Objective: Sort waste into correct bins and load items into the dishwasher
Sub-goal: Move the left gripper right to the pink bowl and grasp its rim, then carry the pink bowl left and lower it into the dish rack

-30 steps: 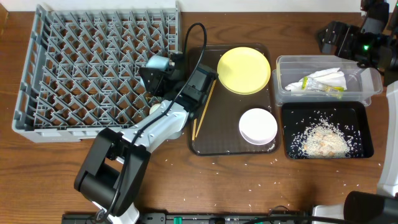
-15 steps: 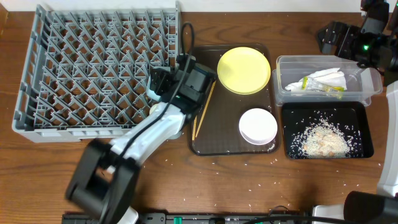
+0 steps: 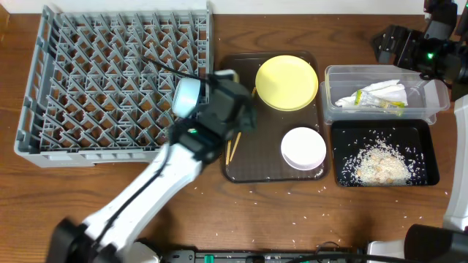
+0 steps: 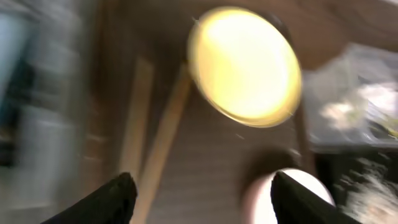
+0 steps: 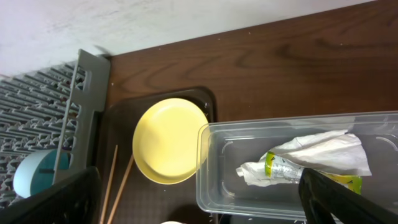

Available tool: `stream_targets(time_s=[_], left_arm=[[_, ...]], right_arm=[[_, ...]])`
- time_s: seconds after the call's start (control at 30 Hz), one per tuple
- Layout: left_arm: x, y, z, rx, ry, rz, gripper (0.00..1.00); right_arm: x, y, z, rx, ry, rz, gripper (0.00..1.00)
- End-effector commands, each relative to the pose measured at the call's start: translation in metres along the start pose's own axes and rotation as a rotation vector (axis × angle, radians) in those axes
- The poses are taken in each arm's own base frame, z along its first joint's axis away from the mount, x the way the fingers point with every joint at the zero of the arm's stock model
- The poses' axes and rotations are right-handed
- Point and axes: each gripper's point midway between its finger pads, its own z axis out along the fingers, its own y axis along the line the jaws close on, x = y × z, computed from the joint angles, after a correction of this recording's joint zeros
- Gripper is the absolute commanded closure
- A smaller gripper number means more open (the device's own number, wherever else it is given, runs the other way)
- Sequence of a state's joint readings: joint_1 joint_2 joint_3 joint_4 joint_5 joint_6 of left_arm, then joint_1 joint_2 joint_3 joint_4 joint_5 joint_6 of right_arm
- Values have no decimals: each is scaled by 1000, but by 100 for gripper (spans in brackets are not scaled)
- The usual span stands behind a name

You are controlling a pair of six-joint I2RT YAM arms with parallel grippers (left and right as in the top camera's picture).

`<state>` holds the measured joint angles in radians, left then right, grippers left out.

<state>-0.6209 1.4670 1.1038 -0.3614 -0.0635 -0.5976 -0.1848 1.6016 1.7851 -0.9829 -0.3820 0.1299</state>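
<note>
My left gripper (image 3: 235, 115) is open and empty above the left part of the brown tray; its wrist view (image 4: 205, 199) is blurred. The chopsticks (image 3: 232, 144) (image 4: 163, 140) lie just below it. The yellow plate (image 3: 287, 82) (image 4: 245, 65) (image 5: 168, 140) and the white bowl (image 3: 303, 148) sit on that tray. The light blue bowl (image 3: 186, 96) (image 5: 36, 175) stands at the right edge of the grey dish rack (image 3: 44, 88). The clear tub (image 3: 431, 102) (image 5: 280, 205) holds the napkin (image 3: 386, 89) (image 5: 326, 152) and the wrapper (image 3: 386, 105) (image 5: 280, 167). Rice (image 3: 380, 164) lies in the black tray (image 3: 431, 175). My right gripper (image 5: 205, 205) is open above the tub. The cup is hidden.
The dark brown serving tray (image 3: 267, 172) lies between the rack and the bins. Loose rice grains (image 3: 256, 193) are scattered on the wooden table in front of it. The right arm (image 3: 420, 47) hangs over the far right corner.
My left arm has swung right from the rack's right edge to over the brown tray. The light blue bowl has stayed in the rack. The right arm has not moved.
</note>
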Motion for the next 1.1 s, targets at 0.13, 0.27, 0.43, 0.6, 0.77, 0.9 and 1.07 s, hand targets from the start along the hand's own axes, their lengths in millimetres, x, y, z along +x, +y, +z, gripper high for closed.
stream_targets(time_s=[0.13,0.27,0.43,0.6,0.77,0.9,1.07], left_arm=[[85,-44,71,99,364,-77,35],[96,-55,88,85,438,-8,35],[96,-62,93,39,399,79,34],[100,-66,92,45,400,110,34],[116,-72,98,40,400,212,33],[131,-72,111,21,396,284,33],[138,-70,125,18,402,284,34]], right_arm=[[-1,0,-3,-5,-6,14,1],[-1,0,-3,-4,-6,14,1],[-1,0,-3,-5,-6,14,1],[-1,0,-3,-5,-6,14,1],[-1,0,-3,-5,-6,14,1],[-1,0,-3,-5,-6,14,1],[-1,0,-3,-5,-6,14,1]])
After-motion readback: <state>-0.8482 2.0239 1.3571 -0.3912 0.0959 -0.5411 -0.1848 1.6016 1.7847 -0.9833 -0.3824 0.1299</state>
